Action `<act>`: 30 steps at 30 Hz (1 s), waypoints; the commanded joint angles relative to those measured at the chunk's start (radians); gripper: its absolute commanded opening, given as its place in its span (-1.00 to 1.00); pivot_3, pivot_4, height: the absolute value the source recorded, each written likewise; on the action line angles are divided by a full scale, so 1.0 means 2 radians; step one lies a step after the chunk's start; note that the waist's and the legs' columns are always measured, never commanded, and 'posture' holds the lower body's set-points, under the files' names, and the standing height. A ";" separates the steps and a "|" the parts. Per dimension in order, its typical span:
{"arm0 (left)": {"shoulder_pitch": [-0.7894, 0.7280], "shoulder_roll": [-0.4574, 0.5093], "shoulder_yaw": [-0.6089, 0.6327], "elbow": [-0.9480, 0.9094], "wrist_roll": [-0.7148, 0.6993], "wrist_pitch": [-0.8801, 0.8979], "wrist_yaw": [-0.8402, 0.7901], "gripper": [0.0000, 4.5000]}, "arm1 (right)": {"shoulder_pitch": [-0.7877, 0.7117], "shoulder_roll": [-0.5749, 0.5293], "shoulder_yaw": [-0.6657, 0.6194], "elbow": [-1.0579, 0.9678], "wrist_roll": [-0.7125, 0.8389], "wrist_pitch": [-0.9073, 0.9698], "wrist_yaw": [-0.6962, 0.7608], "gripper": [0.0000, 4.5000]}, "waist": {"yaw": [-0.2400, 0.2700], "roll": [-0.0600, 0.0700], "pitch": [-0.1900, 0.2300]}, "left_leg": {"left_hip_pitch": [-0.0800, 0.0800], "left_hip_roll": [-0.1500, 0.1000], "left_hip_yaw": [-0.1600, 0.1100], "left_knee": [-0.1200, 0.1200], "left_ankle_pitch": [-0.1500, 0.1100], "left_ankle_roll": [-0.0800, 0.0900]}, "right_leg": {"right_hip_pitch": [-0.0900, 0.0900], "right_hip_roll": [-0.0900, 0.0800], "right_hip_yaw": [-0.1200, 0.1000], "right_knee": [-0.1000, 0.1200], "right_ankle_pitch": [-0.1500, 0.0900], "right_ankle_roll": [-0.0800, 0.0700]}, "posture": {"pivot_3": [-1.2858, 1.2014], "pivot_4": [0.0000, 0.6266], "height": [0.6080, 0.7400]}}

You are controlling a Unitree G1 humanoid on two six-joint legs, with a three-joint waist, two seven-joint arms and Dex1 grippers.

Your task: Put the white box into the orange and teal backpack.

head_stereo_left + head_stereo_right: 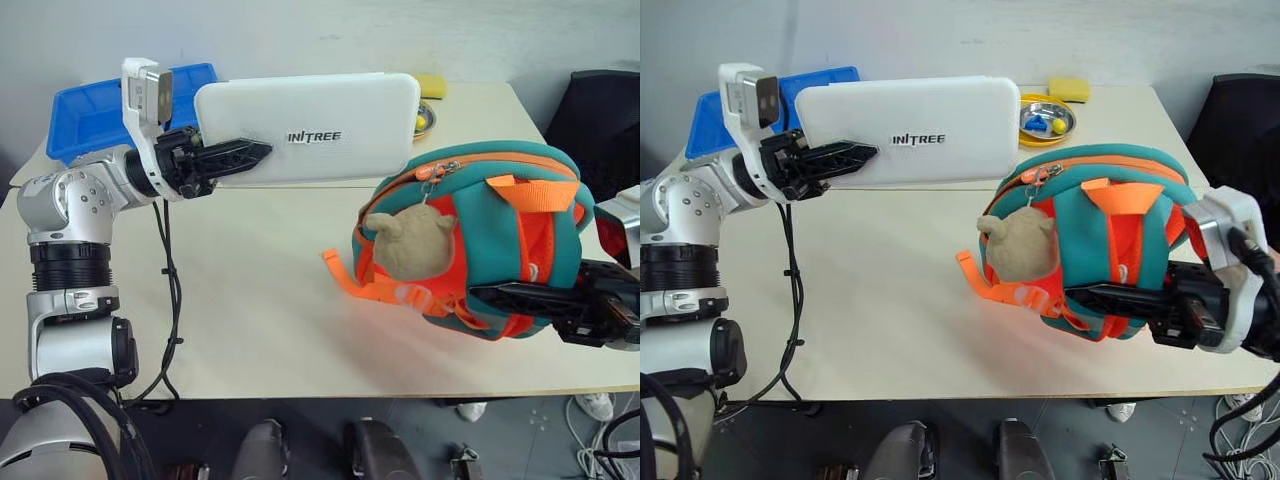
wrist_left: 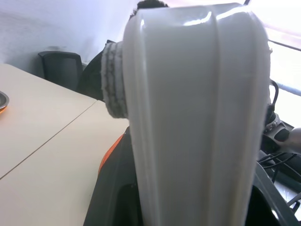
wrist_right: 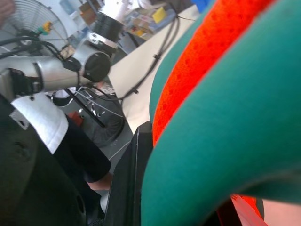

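The left gripper (image 1: 235, 158) has the white box (image 1: 320, 125) clamped by one short end, its fingers closed across the flat case, which is held out level in the air above the table (image 1: 250, 300). The lettering faces the camera, and the free end points toward the bag. On the other side, the right gripper (image 1: 1110, 297) has its fingers pinched shut on the lower edge of the orange and teal backpack (image 1: 1110, 240) and is holding it up off the table, with the beige plush toy (image 1: 1018, 245) dangling at the front and an orange strap (image 1: 985, 282) trailing loose.

Box and bag are near each other, not touching; the box's far corner sits just above the zipper pull (image 1: 432, 172) at the top of the bag. From here the zip line looks mostly drawn together, so I cannot tell how wide the mouth really is.

That is the crux of this step, in my judgement. The box is long, so it should go in narrow end first, lined up with the zip line rather than across it. The right arm would do well to tip the opening toward the box and hold steady. A shallow approach risks catching the teal rim or pushing the soft bag away. The blue tray (image 1: 95, 110) behind stays out of it.
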 commanded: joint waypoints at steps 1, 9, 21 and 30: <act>-0.007 0.009 0.005 -0.005 -0.001 -0.020 -0.022 -0.42 | 0.013 -0.001 -0.021 -0.009 -0.007 -0.019 0.004 -0.99 | 0.000 0.000 0.000 | 0.000 0.000 0.000 0.000 0.000 0.000 | 0.000 0.000 0.000 0.000 0.000 0.000 | 0.03 -0.52 1.00; -0.004 -0.010 -0.048 0.014 0.053 -0.095 -0.053 -0.42 | 0.015 -0.002 -0.004 -0.003 -0.016 -0.036 0.010 -0.99 | 0.003 0.000 0.000 | 0.000 0.000 0.000 0.001 0.000 0.000 | 0.000 0.000 0.000 0.000 0.000 0.000 | 0.03 -0.52 1.00; -0.070 -0.056 -0.055 0.105 0.101 -0.181 -0.055 -0.42 | 0.051 -0.023 -0.042 -0.028 0.021 -0.023 0.038 -0.99 | 0.013 0.000 0.000 | -0.001 0.000 0.000 0.003 -0.001 0.001 | 0.000 0.000 0.000 0.001 0.000 0.000 | 0.03 -0.52 1.00; -0.065 -0.073 -0.099 0.106 0.157 -0.250 -0.081 -0.42 | 0.037 -0.038 -0.037 -0.027 0.044 -0.030 0.027 -0.99 | 0.014 0.000 0.000 | -0.001 0.000 -0.001 0.004 -0.001 0.001 | 0.000 0.000 0.000 0.002 0.000 0.000 | 0.03 -0.52 1.00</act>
